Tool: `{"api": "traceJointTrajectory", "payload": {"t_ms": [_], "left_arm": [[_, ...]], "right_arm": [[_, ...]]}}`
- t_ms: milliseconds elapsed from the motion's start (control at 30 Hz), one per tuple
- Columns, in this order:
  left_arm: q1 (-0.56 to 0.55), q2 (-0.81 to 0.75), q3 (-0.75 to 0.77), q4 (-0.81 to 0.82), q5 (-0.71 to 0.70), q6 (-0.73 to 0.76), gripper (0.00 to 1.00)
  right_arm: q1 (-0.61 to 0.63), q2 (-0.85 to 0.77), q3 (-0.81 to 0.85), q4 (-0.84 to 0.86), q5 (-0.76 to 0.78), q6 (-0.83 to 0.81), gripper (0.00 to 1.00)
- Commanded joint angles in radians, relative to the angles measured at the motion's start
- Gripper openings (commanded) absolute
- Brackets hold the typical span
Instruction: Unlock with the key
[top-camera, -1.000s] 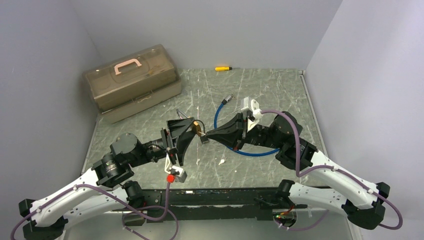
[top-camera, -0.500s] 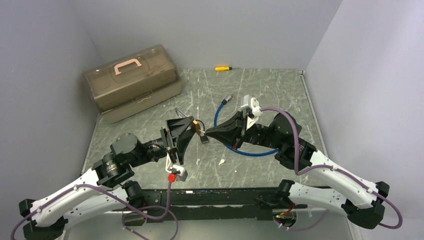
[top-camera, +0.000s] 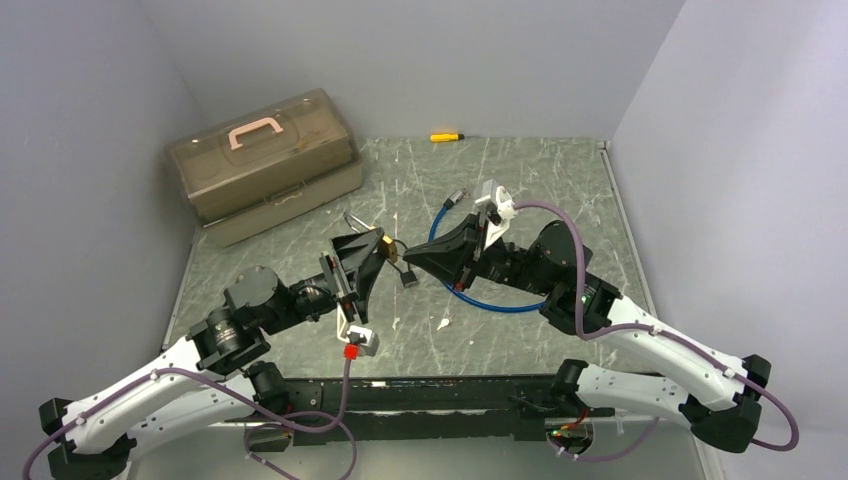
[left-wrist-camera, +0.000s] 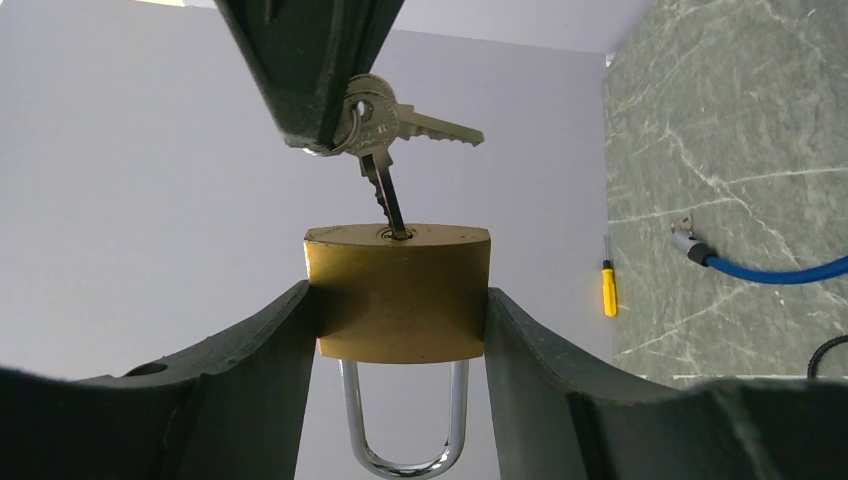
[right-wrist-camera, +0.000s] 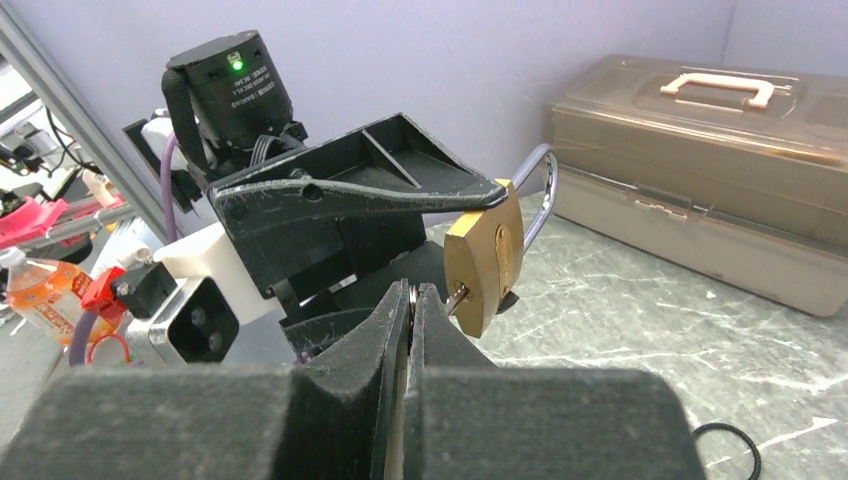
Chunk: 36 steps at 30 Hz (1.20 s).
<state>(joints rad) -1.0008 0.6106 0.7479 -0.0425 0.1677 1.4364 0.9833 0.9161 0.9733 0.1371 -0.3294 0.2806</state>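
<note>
A brass padlock (left-wrist-camera: 398, 292) is held off the table, with my left gripper (left-wrist-camera: 398, 296) shut on its two sides. Its steel shackle (left-wrist-camera: 405, 432) points back toward the wrist, and both legs enter the body. A key (left-wrist-camera: 386, 192) sticks in the keyhole on the face away from the wrist. My right gripper (right-wrist-camera: 412, 292) is shut on that key's head and ring. A spare key (left-wrist-camera: 432, 126) juts sideways off the ring. From above, the padlock (top-camera: 386, 245) sits between the left gripper (top-camera: 378, 246) and the right gripper (top-camera: 408, 258), at the table's middle.
A brown toolbox (top-camera: 265, 160) with a pink handle stands at the back left. A yellow screwdriver (top-camera: 445, 136) lies by the back wall. A blue cable (top-camera: 440, 222) loops under the right arm. A short black cable with a block-shaped end lies on the table.
Both grippers, with padlock and key between them, have shifted a little left and toward the back. The right arm has reached further left. Both grips are unchanged.
</note>
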Motion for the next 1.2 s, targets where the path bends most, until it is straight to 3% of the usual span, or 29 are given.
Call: {"api": "traceJointTrajectory", "payload": {"t_ms": [0, 833, 1167], "left_arm": [[-0.014, -0.013, 0.021, 0.141, 0.052, 0.051, 0.00], [0.005, -0.008, 0.026, 0.245, 0.003, 0.061, 0.00], [0.008, -0.007, 0.022, 0.192, 0.010, 0.091, 0.00]], "right_arm": [[-0.003, 0.023, 0.003, 0.060, 0.049, 0.021, 0.00], [-0.015, 0.020, -0.053, 0.104, 0.045, 0.082, 0.00], [-0.017, 0.021, -0.062, 0.141, 0.040, 0.097, 0.00]]}}
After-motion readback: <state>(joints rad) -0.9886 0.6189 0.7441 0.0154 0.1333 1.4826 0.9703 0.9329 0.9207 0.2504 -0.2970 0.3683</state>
